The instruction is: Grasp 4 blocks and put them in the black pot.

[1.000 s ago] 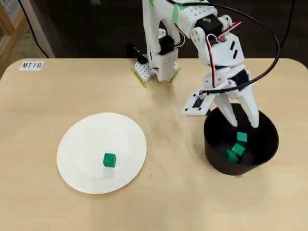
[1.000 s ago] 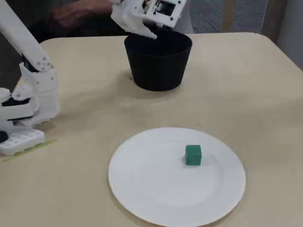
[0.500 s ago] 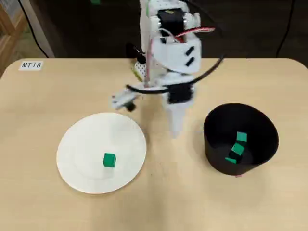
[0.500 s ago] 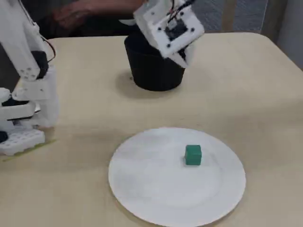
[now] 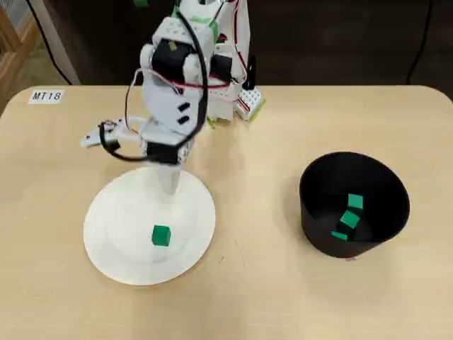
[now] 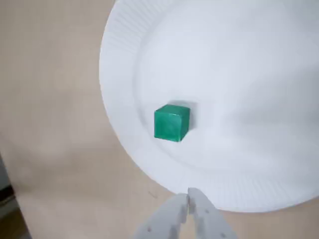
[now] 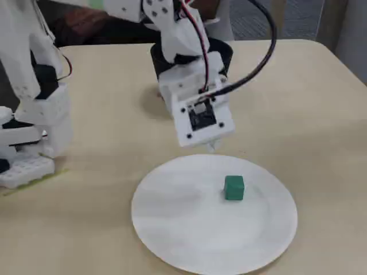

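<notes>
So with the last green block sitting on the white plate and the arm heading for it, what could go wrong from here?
1. The end effector looks shut in the wrist view; if it descends without opening, it may push the block rather than grip it.
2. The plate is light and loose on the table, so contact with its rim could tilt or slide it, shifting the block.
3. The black pot already holds blocks; a high release could bounce the last one out.

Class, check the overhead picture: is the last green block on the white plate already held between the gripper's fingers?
No. The block lies alone on the plate, and the gripper is shut, short of it.
</notes>
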